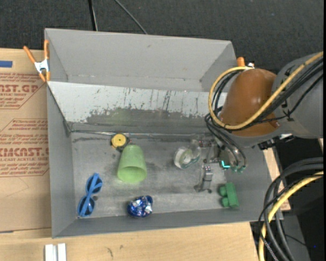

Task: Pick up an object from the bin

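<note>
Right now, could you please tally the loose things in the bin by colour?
Green: 2, pale cup and dark block
Blue: 2, sunglasses and crumpled ball
Yellow: 1, small disc
Clear: 1, whitish piece
Total: 6

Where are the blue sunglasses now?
Camera view, lower-left of the bin: blue sunglasses lie left of the shiny blue ball, below-left of the green cup.

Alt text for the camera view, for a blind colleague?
The gripper sits at the right of the bin, between a clear object and a green block. Further left lie a pale green cup, a yellow disc, blue sunglasses and a crumpled blue ball.
</note>
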You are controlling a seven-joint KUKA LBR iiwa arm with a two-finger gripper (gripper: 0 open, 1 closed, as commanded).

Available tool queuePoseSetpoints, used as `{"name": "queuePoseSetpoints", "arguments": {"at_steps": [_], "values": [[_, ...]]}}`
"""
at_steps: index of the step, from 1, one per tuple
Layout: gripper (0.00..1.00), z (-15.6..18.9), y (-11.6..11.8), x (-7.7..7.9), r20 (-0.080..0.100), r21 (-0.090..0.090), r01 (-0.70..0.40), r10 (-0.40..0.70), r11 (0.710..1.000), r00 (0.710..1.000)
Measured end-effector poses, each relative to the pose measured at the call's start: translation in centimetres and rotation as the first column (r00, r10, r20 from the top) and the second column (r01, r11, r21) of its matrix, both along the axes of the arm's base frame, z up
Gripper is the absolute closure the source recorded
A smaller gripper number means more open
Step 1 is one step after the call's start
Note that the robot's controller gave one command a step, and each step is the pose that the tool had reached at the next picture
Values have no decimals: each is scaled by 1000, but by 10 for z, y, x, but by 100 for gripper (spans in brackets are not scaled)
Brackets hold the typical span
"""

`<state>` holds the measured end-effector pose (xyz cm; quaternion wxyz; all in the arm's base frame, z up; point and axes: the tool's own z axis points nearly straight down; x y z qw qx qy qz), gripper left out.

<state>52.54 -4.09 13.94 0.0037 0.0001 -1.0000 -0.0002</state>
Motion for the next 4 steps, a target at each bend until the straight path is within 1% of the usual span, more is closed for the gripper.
{"name": "queuePoseSetpoints", "arguments": {"at_steps": [1,2,3,4], "values": [[0,-73,13,42,6,2,40,-40,999,999],[0,-70,13,67,10,1,126,-126,992,992],[0,-70,37,67,9,2,244,-244,970,970],[100,-69,36,67,8,0,244,-244,970,970]]}}
